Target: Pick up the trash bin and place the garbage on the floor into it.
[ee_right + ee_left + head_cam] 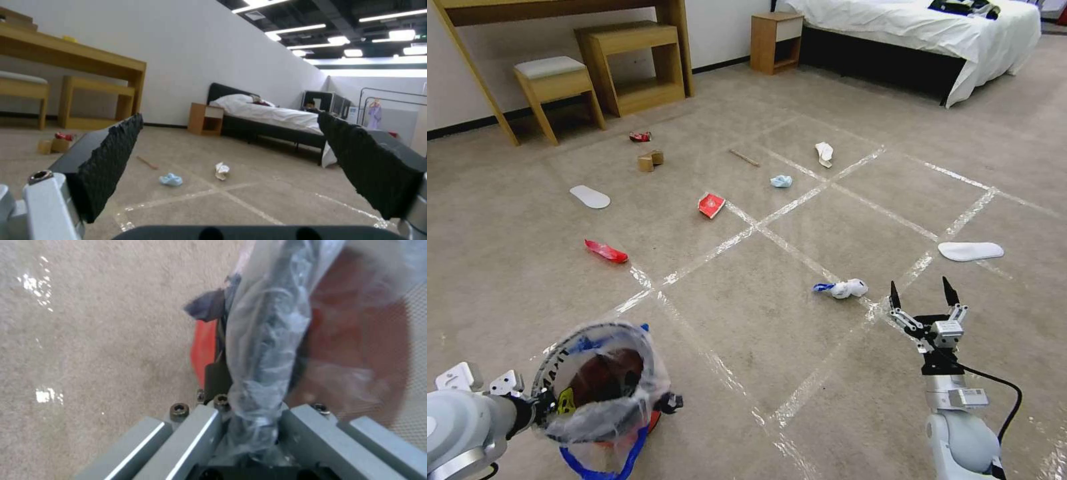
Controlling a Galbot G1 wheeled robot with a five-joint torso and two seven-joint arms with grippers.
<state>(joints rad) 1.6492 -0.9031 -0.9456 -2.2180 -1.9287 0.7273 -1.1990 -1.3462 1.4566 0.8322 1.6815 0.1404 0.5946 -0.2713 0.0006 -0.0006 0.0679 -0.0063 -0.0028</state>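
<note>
The red trash bin (602, 383), lined with a clear bag, is at my lower left. My left gripper (537, 405) is shut on its bagged rim (262, 350), with the fingers (209, 430) clamping either side. My right gripper (922, 293) hovers open and empty over the floor (747, 320), just right of a white tissue with a blue strip (844, 288). More garbage lies around: a white insole (970, 251), red wrappers (606, 251) (712, 205), a blue mask (781, 181) (170, 180), a tissue (824, 153) (221, 170), a stick (744, 157), cardboard bits (650, 160), a red can (640, 136) and another insole (590, 197).
A wooden desk (560, 10) with a stool (554, 80) and a low shelf (634, 67) stands at the far left wall. A nightstand (775, 40) and a white-sheeted bed (920, 33) fill the far right. Tape lines cross the carpet.
</note>
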